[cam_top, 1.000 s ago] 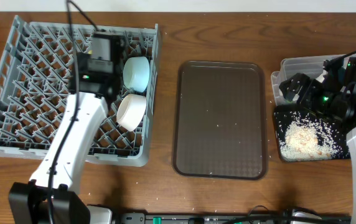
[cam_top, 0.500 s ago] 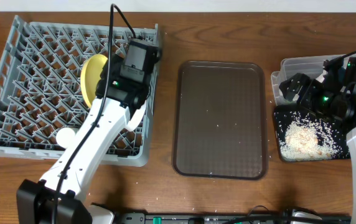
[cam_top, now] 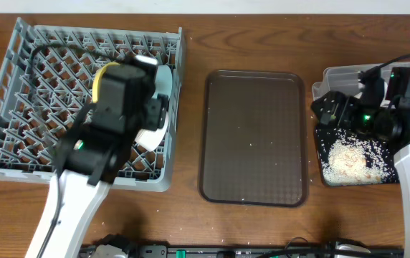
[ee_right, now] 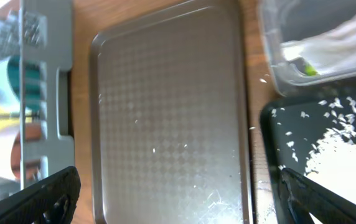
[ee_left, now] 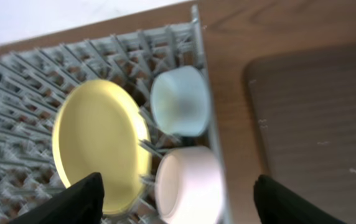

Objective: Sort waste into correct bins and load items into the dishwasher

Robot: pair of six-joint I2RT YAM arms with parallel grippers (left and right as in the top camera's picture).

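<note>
Grey dish rack (cam_top: 18, 107) at left of worktop (cam_top: 191, 43). Yellow plate (ee_left: 100, 140) on edge among pegs. Light blue bowl (ee_left: 178, 102) and white bowl (ee_left: 187, 180) on their sides by rack's right wall. Left gripper (ee_left: 178, 205) above them, spread wide, empty. Brown serving tray (cam_top: 255, 136) in middle, stray grains on it. At right, clear tub (cam_top: 348, 75) holds napkin (ee_right: 346, 37) and green wrapper (ee_right: 309, 70). Black tray (cam_top: 327, 168), touching tub's near side, carries rice scraps (cam_top: 348, 158). Right gripper (ee_right: 178, 205) spread wide, empty.
</note>
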